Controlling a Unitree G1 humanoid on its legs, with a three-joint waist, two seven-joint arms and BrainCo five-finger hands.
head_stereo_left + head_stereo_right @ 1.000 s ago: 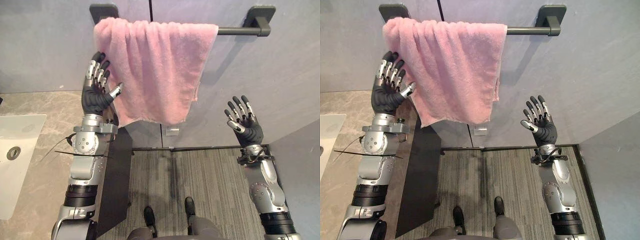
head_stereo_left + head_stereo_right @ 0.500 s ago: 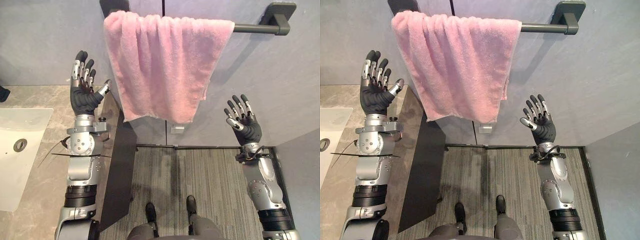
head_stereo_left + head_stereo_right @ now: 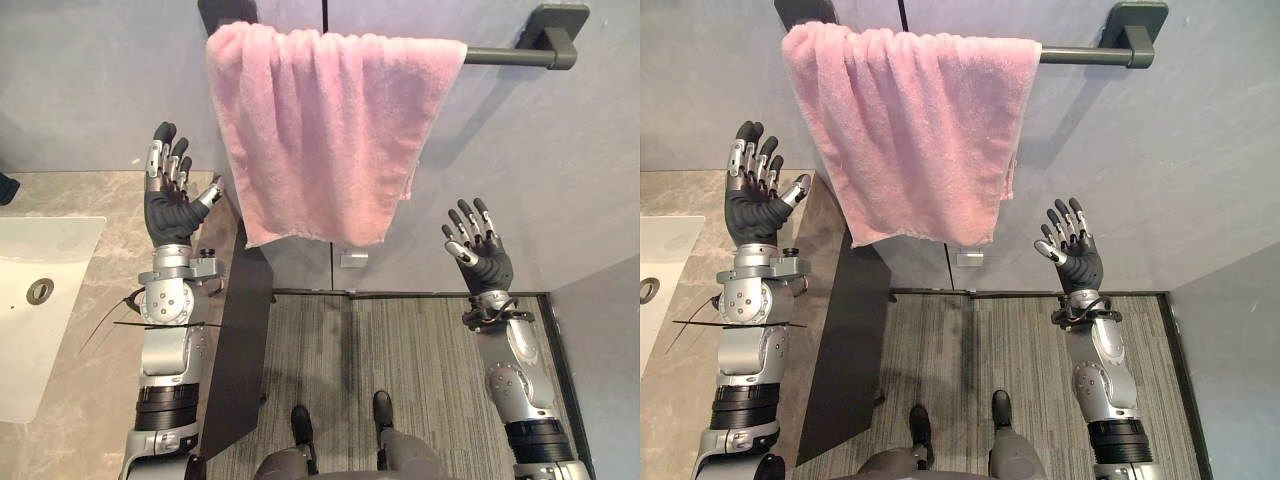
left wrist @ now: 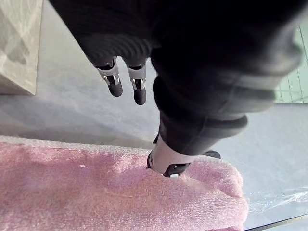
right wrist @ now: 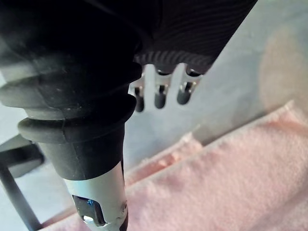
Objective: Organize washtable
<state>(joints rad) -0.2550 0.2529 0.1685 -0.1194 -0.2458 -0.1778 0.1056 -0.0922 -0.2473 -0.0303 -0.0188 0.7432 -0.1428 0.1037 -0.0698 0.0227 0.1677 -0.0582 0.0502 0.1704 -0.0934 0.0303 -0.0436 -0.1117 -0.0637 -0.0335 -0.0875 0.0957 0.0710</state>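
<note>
- Silver fingers with dark tips stand straight and a little spread on the left hand [image 3: 172,205], which is raised with its palm turned towards the towel [image 3: 330,130] and holds nothing.
- Its thumb reaches towards the towel's left hanging edge; the right eye view shows a narrow gap between them.
- The left wrist view looks past this hand at the towel's thick folded top, with the thumb in front of the pink pile.
- The right hand [image 3: 485,258] is also wide open and holds nothing. It is raised to the right of the towel, level with its lower hem and well apart from it.
- The towel is pink terry cloth, draped over a dark bar [image 3: 495,55] on the grey wall [image 3: 90,90] and gathered at the bar's left end.
- To the right of the towel the bar is bare up to its bracket.
- The towel's hem hangs uneven, shorter on its right side.
- A small white plate [image 3: 350,260] sits on the wall just under the hem.
- Left of the towel and lower lies the marble surface [image 3: 100,210], with a white sink [image 3: 40,320] set into it further left.
- A dark panel [image 3: 245,350] drops from the surface's edge, below the towel's lower left corner.
- Grey striped carpet [image 3: 420,370] covers the floor beneath the towel.
</note>
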